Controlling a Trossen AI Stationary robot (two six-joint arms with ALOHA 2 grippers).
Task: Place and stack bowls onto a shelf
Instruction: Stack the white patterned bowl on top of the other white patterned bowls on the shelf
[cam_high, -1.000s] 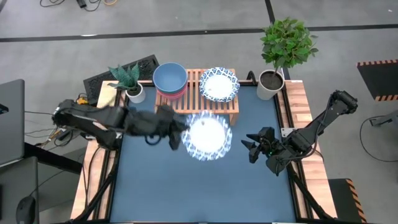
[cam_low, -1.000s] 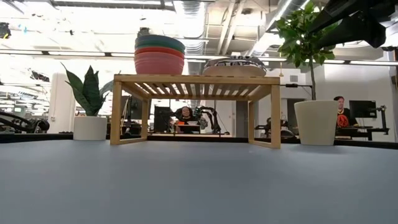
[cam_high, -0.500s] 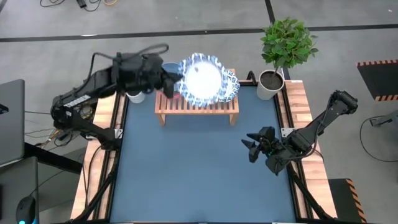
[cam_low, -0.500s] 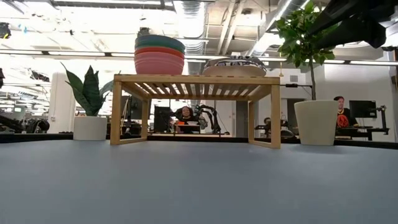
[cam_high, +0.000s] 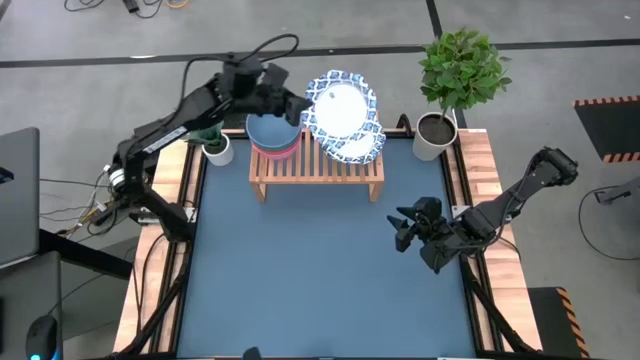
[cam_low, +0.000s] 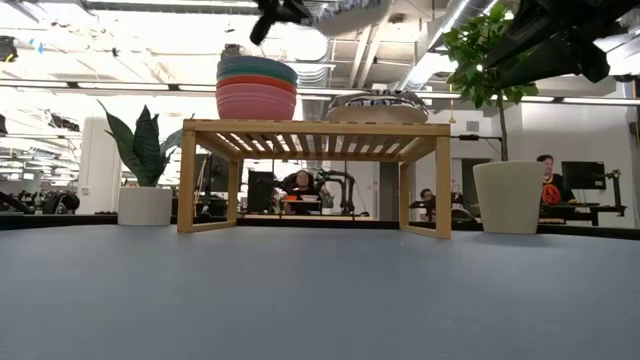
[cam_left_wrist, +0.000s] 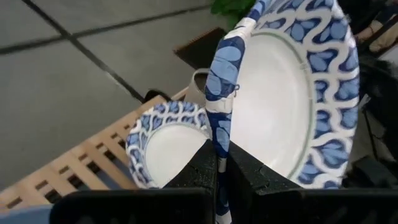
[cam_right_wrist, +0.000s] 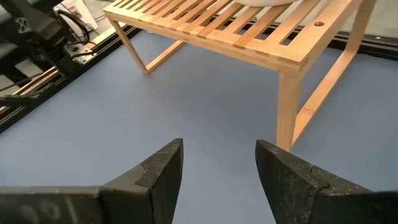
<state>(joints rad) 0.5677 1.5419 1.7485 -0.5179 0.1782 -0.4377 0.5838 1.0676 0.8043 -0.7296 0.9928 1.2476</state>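
A white bowl with a blue patterned rim (cam_high: 338, 105) hangs above the right half of the light-wood shelf (cam_high: 318, 168), with my left gripper (cam_high: 300, 107) shut on it. Below it a second patterned bowl (cam_left_wrist: 163, 148) sits on the slats. A teal bowl (cam_high: 272, 128) is nested in a pink bowl (cam_low: 256, 102) on the shelf's left half. In the low view the held bowl (cam_low: 352, 12) shows at the top, above the shelf (cam_low: 315, 128). My right gripper (cam_high: 404, 232) waits open over the table's right side. My left gripper pinches the patterned bowl's rim (cam_left_wrist: 217, 127) on the side nearest the arm, one finger (cam_left_wrist: 252, 177) inside the bowl and the other outside. The fingers come nearly level from the table's left. The bowl is lifted clear above the shelf, its open side up.
A snake plant in a white pot (cam_high: 214, 148) stands left of the shelf. A leafy plant's pot (cam_high: 433, 135) stands at its right. The bare blue tabletop (cam_high: 300, 270) stretches in front of the shelf. A person (cam_low: 545, 178) sits in the room behind.
My left gripper has carried the patterned bowl from over the table in front of the shelf toward the far edge and up. It now holds the bowl above the shelf's right half, over the other patterned bowl.
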